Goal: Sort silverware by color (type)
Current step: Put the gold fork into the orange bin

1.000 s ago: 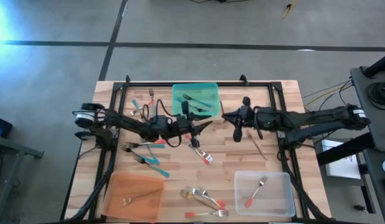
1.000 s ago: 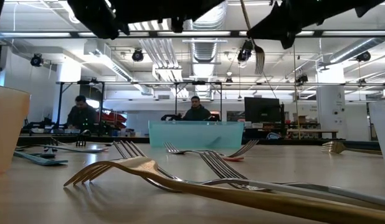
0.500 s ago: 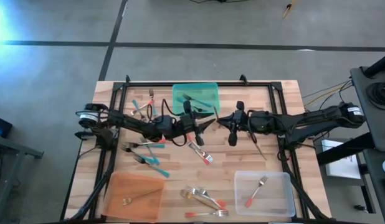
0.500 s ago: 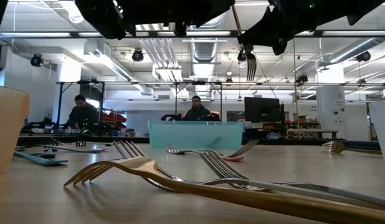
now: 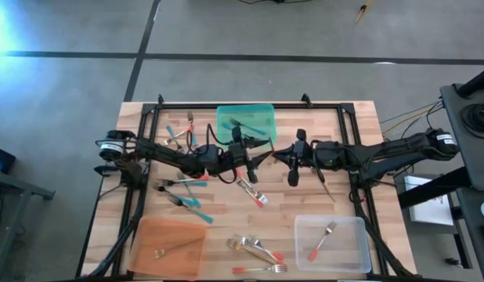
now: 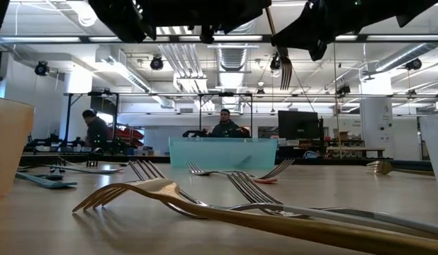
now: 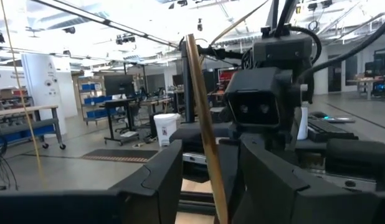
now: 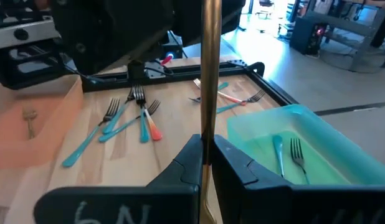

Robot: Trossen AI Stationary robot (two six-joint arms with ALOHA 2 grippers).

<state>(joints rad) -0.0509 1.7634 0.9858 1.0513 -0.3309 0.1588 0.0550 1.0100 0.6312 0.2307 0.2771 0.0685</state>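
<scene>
A gold fork [image 6: 285, 69] hangs in the air above the middle of the table, tines down, with my right gripper [image 5: 278, 150] shut on its handle. My left gripper [image 5: 263, 153] faces it from the left and is open. Its fingers [image 7: 171, 180] stand on either side of the gold handle [image 7: 205, 124]. More silverware lies on the table: teal-handled forks [image 5: 187, 205] at the left, a red-handled fork [image 5: 254, 194] under the grippers, and gold and red ones [image 5: 256, 249] near the front edge. My right gripper pinches the gold fork's handle [image 8: 208, 140] between its two fingers, which come level from the table's right and lie across it. The fork stands nearly upright in the hold, tines [image 6: 285, 74] down and lifted clear of the table.
The teal tray [image 5: 223, 117] at the far middle holds forks. The orange tray [image 5: 148, 235] at the near left holds a gold one, and the clear tray [image 5: 359, 235] at the near right holds a red-handled one. A gold utensil [image 5: 326, 186] lies at the right. People sit beyond the table.
My right gripper has gone a little toward the table's left edge, closer to my left gripper, carrying the gold fork with it. The fork stays upright with its tines down.
</scene>
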